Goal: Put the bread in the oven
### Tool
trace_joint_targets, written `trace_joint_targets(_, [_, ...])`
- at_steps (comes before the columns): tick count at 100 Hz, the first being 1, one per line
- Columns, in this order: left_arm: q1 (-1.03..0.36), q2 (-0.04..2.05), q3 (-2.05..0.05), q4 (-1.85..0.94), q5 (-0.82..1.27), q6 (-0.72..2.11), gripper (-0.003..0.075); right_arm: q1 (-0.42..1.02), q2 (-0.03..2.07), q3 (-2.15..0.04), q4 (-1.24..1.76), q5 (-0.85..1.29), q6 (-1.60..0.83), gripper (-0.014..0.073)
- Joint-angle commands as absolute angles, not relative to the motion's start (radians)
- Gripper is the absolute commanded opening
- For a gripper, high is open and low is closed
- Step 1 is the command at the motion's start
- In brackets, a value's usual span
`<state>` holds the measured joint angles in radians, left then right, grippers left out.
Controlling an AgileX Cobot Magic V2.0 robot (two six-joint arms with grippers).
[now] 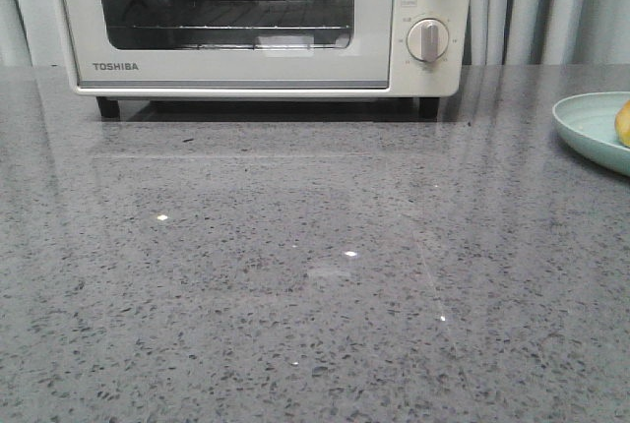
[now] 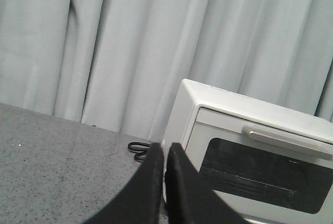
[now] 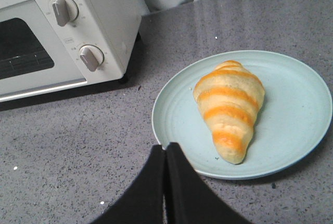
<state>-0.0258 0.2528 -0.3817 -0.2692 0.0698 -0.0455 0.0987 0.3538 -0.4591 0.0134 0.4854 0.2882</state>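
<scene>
The golden-brown, pale-banded croissant-like bread [image 3: 229, 109] lies on a pale-blue round plate [image 3: 182, 114] on the grey speckled worktop [image 1: 295, 275], right of the cream-white Toshiba oven [image 1: 84, 49], whose glass door looks closed. Left hand [image 2: 165, 156] and right hand [image 3: 165, 156] hover empty, fingers together.

only readable text is "TOSHIBA" in dark capitals, low on the left of the door frame of the cream-white countertop toaster oven [image 1: 261, 20]. there are small labels and scale markings around its two round knobs [image 1: 428, 39], but they're way too tiny and blurry to read.
</scene>
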Motion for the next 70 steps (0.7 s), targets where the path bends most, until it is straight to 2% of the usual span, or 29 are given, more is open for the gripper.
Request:
trace_joint_targets(1, [-0.033,0.303,-0.448,-0.267,0.022,-0.024,-0.0021,0.101,0.411,-0.545,0.010,0.470,0.278,-0.0075])
trace_joint_targets(21, [-0.073,0.373,-0.517,-0.267,0.020,0.000,-0.0021,0.101,0.488,-0.635,0.010,0.538,0.239,-0.0075])
trace_joint_targets(42, [-0.251,0.474,-0.570,-0.265,0.000,0.079,-0.0021,0.101,0.553,-0.684,0.010,0.581,0.239,-0.0075])
trace_joint_targets(59, [-0.403,0.580,-0.588,-0.240,-0.151,0.079,-0.0022,0.101,0.568,-0.697,0.010,0.591,0.239,-0.0075])
trace_joint_targets(70, [-0.444,0.676,-0.615,-0.240,-0.194,0.079,-0.0022,0.102,0.568,-0.697,0.010,0.599,0.239,-0.0075])
